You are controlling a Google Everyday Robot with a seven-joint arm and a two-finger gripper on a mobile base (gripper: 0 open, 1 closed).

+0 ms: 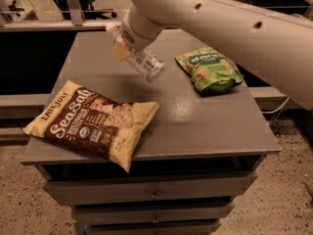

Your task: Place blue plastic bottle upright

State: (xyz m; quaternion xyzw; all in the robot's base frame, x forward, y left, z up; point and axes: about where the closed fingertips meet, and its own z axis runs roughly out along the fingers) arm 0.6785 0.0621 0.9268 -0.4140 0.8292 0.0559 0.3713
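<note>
Where the desk [205, 126] comes nearest the camera, a stack of drawers [154, 192] is seen beneath its grey top, and speckled floor [283, 199] is seen to either side. On the front left part of the top a brown chip bag [93, 124] is laid flat, with one corner hung over the front edge and another over the left edge.

Farther back, above the middle of the top, the bottle [148, 66] is held clear of the surface by the hand [123, 45], and a dim shadow is cast on the desk below it. The bottle is tilted, neither upright nor flat. Its free end is pointed down and to the right, while its other end juts out beyond the hand, above and to the left. The hand is closed on the bottle, with a yellow pad pressed against the clear ribbed side. The upper end bears the cap.

On the right rear part of the top a green snack bag [210, 70] is laid flat, near the bottle's free end but not touched by it. The pale arm [234, 23] is stretched in from the upper right. Beyond the desk a metal rail [49, 24] is seen against darkness.
</note>
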